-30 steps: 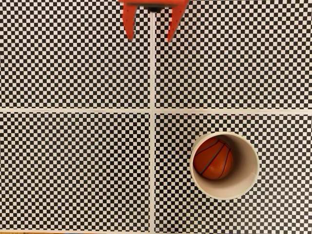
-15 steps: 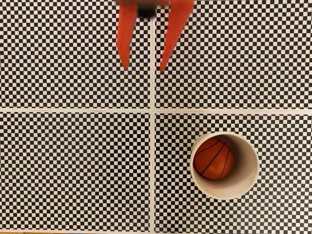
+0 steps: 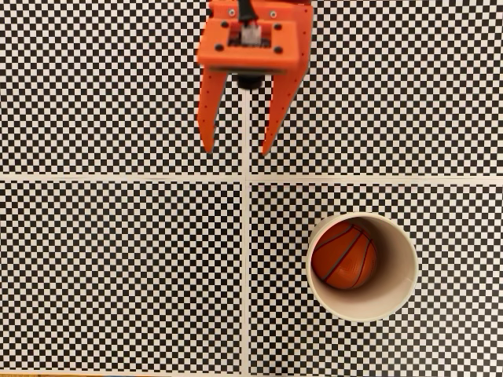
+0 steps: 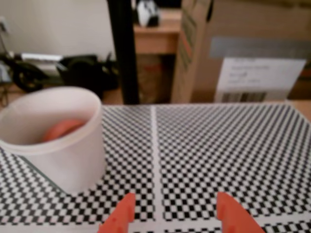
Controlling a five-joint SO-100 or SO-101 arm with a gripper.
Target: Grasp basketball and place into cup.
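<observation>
Matt paper cup (image 3: 397,302), glossy basketball (image 3: 343,256)

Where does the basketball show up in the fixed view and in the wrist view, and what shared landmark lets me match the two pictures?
Fixed view: the basketball lies inside the cup, lower right of the picture, toward the cup's left wall.
Wrist view: the top of the ball shows over the cup's rim, at the left middle.
Shared landmark: the white stripe down the checkered mat, which runs between the open gripper fingertips.
</observation>
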